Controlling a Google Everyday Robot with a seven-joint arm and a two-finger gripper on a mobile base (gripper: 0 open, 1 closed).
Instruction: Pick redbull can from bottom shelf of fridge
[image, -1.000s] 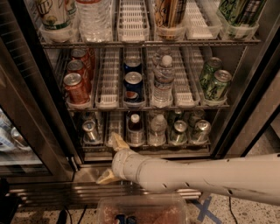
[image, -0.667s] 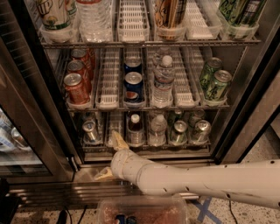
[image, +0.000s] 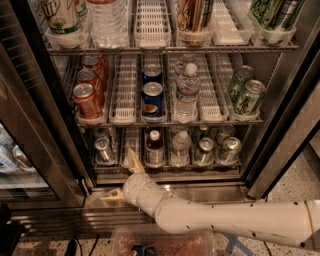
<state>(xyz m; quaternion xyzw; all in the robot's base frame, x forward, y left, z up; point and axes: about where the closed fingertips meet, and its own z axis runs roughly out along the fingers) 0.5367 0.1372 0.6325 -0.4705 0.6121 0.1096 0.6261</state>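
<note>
Slim silver-grey redbull can (image: 103, 149) stands upright at the front of the leftmost lane of the wire bottom shelf (image: 165, 170) inside the open stainless-steel fridge (image: 210, 192). To its right along the same shelf: an empty white lane tray (image: 131, 138), a small dark bottle (image: 155, 147), a clear water bottle (image: 180, 148) and two green-and-silver cans (image: 204, 151). The gripper (image: 118, 176), on a white arm (image: 225, 218), sits at the shelf's front edge, just right of and below the can. Jaws spread wide, holding nothing; upper finger (image: 133, 161) rises before the empty tray.
</note>
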